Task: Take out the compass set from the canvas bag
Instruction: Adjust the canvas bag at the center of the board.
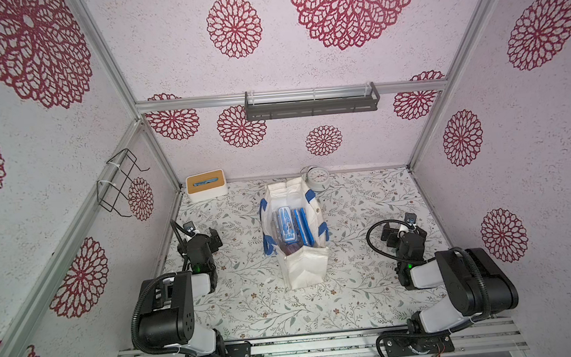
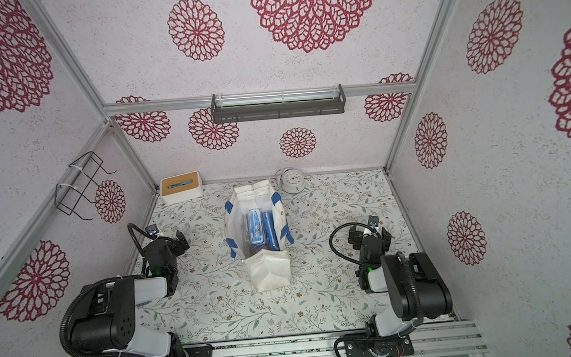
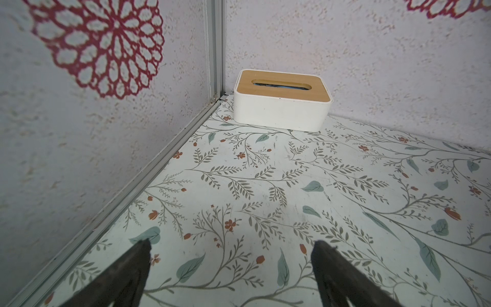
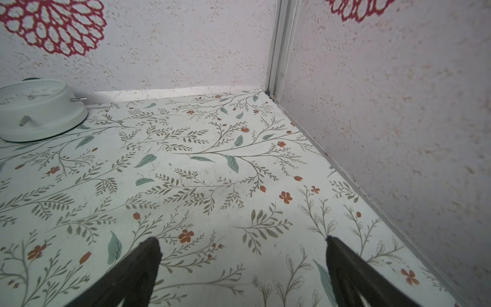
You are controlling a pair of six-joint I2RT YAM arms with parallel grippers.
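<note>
The left gripper [image 3: 231, 247] stood with its jaws spread over bare worktop [image 3: 265, 172], holding nothing, and the right gripper [image 4: 243, 242] was likewise spread and empty. Both were well apart from the canvas bag [image 1: 305, 272], which stood upright between them on the worktop with its mouth open. The compass set [image 1: 287, 224], a flat clear-lidded case with blue contents, lay inside the bag, just beside a narrower blue case [image 1: 304, 226]. The set looked light, rigid and smooth, so probably slippery. A pinch across its long edges seemed the soundest hold. The bag's soft walls would likely sag or lift with it, so one gripper might have to steady a blue handle [image 1: 268, 246].
</note>
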